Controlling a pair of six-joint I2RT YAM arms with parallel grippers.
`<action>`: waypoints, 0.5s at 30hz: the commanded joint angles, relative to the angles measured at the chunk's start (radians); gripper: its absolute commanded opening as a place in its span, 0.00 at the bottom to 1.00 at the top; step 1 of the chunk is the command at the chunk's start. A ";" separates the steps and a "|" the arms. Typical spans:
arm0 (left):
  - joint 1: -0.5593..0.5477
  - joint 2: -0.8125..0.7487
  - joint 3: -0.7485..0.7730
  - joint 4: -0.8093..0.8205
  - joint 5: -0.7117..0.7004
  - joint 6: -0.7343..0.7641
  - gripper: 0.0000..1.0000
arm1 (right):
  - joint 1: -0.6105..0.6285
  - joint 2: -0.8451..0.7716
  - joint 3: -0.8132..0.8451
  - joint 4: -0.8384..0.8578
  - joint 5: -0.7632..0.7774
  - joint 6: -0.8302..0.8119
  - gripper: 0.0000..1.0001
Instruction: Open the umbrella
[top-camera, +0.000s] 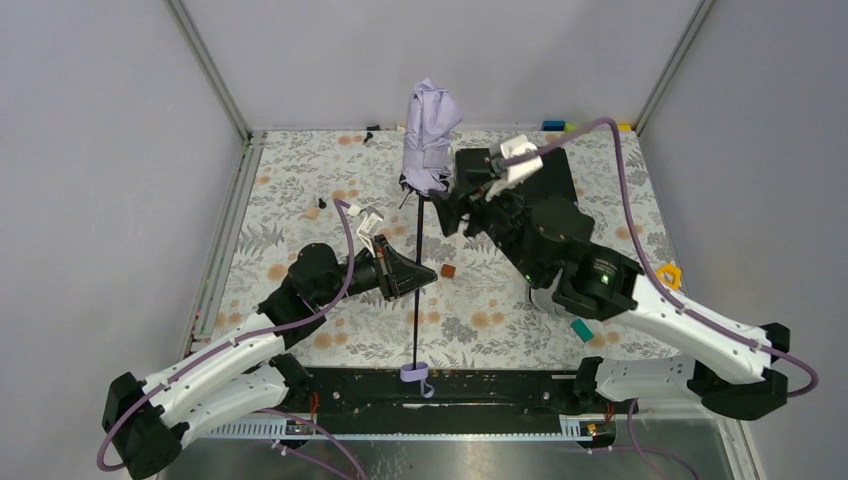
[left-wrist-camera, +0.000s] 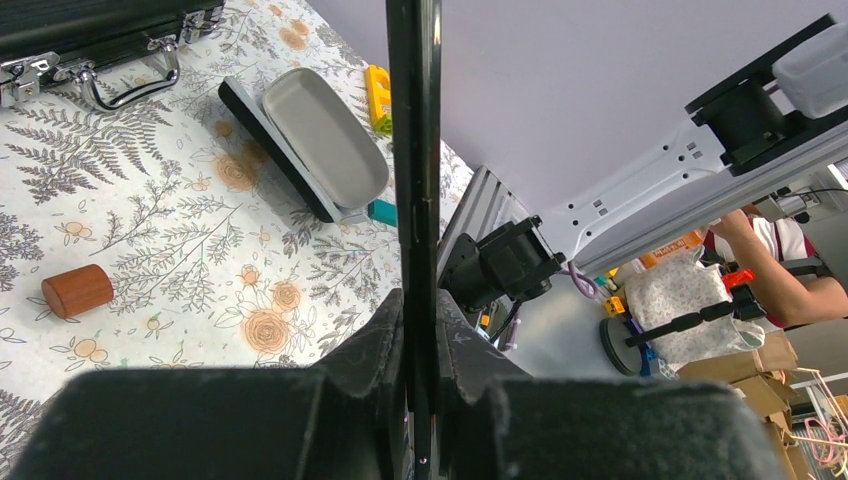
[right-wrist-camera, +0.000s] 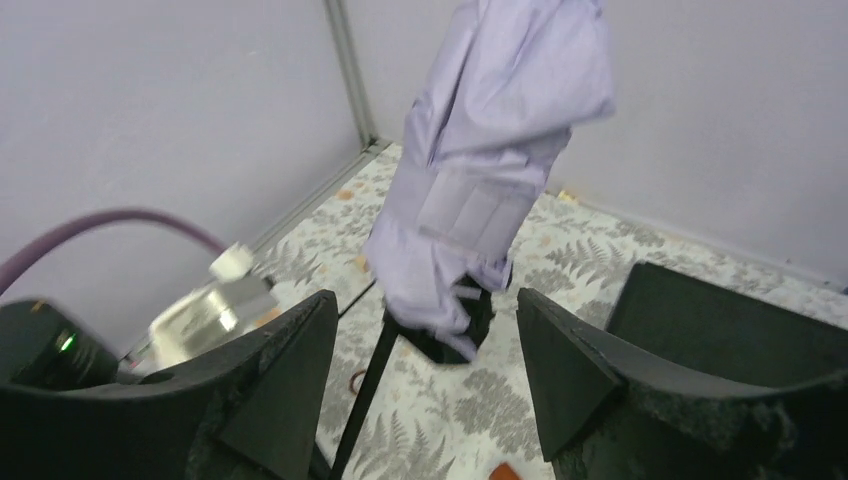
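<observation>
The umbrella is held at a slant with its pale lavender canopy (top-camera: 428, 135) folded shut at the top of a thin black shaft (top-camera: 416, 300). Its lavender handle knob (top-camera: 415, 376) rests at the table's near edge. My left gripper (top-camera: 418, 275) is shut on the shaft (left-wrist-camera: 414, 150) about midway up. My right gripper (top-camera: 455, 208) is open and empty, just right of the canopy's lower edge. In the right wrist view the canopy (right-wrist-camera: 490, 180) hangs ahead of the spread fingers (right-wrist-camera: 285, 370), apart from them.
A flat black briefcase (top-camera: 545, 175) lies under the right arm at the back. A black clamshell case with grey inside (left-wrist-camera: 315, 140) lies open at the right. A brown block (top-camera: 448, 271), a teal block (top-camera: 581, 330) and a yellow piece (top-camera: 668, 275) lie about.
</observation>
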 joint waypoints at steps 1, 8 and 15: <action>-0.005 -0.023 0.013 0.148 0.006 0.038 0.00 | -0.076 0.136 0.169 -0.079 -0.029 -0.052 0.73; -0.005 -0.038 0.018 0.142 0.009 0.044 0.00 | -0.119 0.281 0.332 -0.119 -0.023 -0.065 0.71; -0.008 -0.051 0.018 0.143 0.011 0.044 0.00 | -0.138 0.351 0.386 -0.115 0.018 -0.070 0.64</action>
